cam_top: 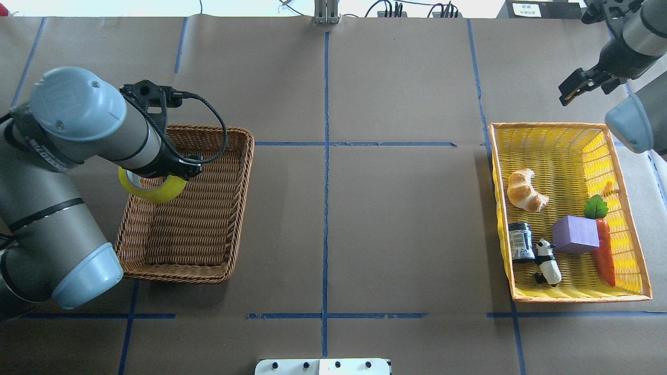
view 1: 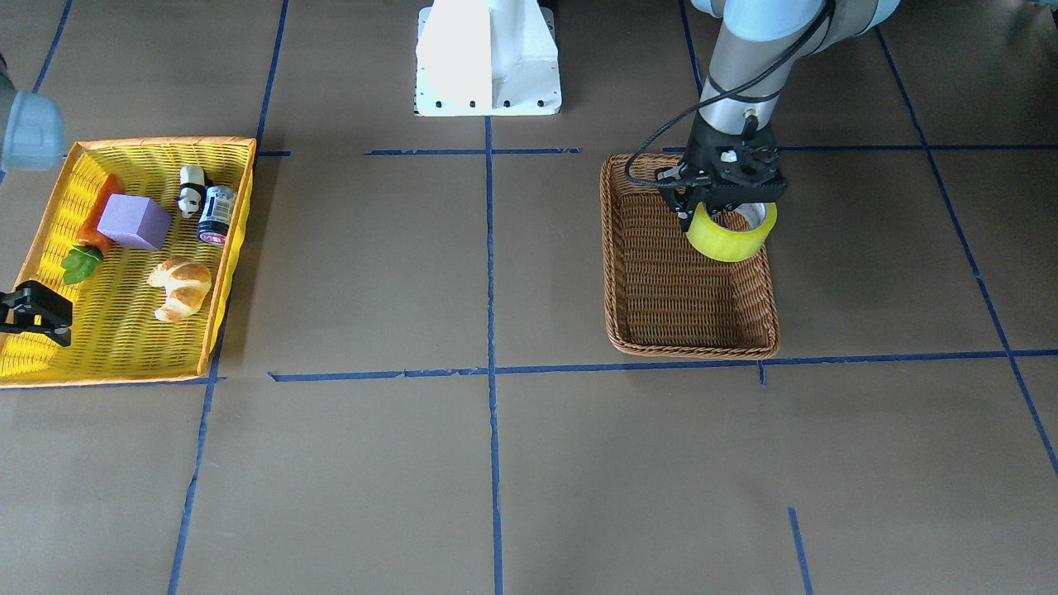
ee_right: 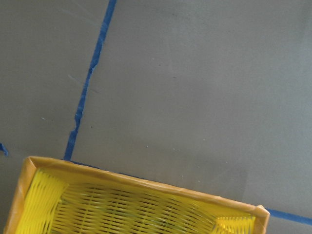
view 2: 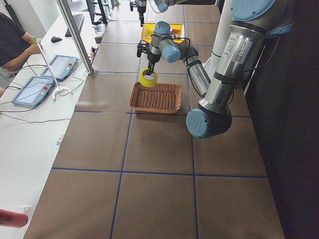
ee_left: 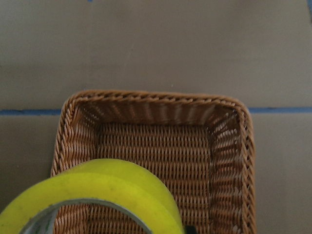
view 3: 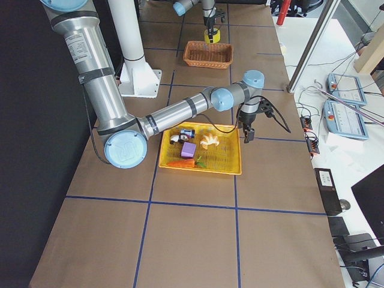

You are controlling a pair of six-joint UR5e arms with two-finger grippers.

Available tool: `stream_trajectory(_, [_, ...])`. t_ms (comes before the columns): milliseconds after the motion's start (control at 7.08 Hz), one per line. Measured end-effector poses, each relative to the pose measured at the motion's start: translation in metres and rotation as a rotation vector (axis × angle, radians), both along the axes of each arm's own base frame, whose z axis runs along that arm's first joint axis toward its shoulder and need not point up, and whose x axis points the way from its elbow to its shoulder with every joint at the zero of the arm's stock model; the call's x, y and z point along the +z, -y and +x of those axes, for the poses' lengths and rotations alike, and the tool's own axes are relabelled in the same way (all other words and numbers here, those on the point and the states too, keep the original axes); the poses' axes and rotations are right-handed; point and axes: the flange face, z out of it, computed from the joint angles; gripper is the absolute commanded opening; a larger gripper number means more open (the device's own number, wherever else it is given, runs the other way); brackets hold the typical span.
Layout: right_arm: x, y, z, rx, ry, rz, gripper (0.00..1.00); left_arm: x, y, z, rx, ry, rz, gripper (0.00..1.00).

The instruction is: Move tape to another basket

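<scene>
Overhead exterior: my left hand [cam_top: 174, 169] grips the tape [cam_top: 156, 194] by its rim. The roll hangs tilted above the basket [cam_top: 241, 208], near its left side. A straight descent should land it inside.

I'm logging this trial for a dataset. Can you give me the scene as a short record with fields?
left hand: shut on the tape, which is raised over the wicker basket near one rim
right hand: open, holding nothing, by the side of the yellow mesh basket farthest from the robot
wicker basket: nothing lying in it
yellow mesh basket: croissant, purple block, toy carrot, panda figure, small can
</scene>
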Motion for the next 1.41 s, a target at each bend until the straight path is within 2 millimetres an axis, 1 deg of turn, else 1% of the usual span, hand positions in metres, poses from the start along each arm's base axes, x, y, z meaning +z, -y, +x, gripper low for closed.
stream_trajectory(141, [0.011,0.000,0.019,-0.006,0.016,-0.006,1.00,0.013,-0.007,0.022,0.032,0.023,-0.018,0.00])
stream_trajectory(283, [0.017,-0.001,0.031,-0.007,0.036,-0.015,1.00,0.023,-0.013,0.040,0.056,0.031,-0.025,0.00])
stream_trajectory(565, [0.024,-0.004,0.041,-0.007,0.064,-0.030,1.00,0.036,-0.021,0.064,0.085,0.030,-0.028,0.00])
stream_trajectory(707, [0.027,-0.006,0.043,-0.006,0.067,-0.034,1.00,0.041,-0.023,0.072,0.095,0.032,-0.031,0.03])
stream_trajectory(989, [0.027,-0.007,0.043,-0.003,0.069,-0.036,1.00,0.047,-0.023,0.078,0.099,0.037,-0.033,0.32])
stream_trajectory(1130, [0.025,-0.007,0.043,-0.002,0.070,-0.034,1.00,0.047,-0.021,0.077,0.095,0.036,-0.033,0.83])
stream_trajectory(1272, [0.025,-0.007,0.044,-0.002,0.071,-0.033,1.00,0.047,-0.017,0.074,0.087,0.033,-0.031,1.00])
stream_trajectory(1413, [0.024,-0.007,0.044,-0.002,0.071,-0.032,1.00,0.047,-0.010,0.068,0.076,0.033,-0.029,1.00])
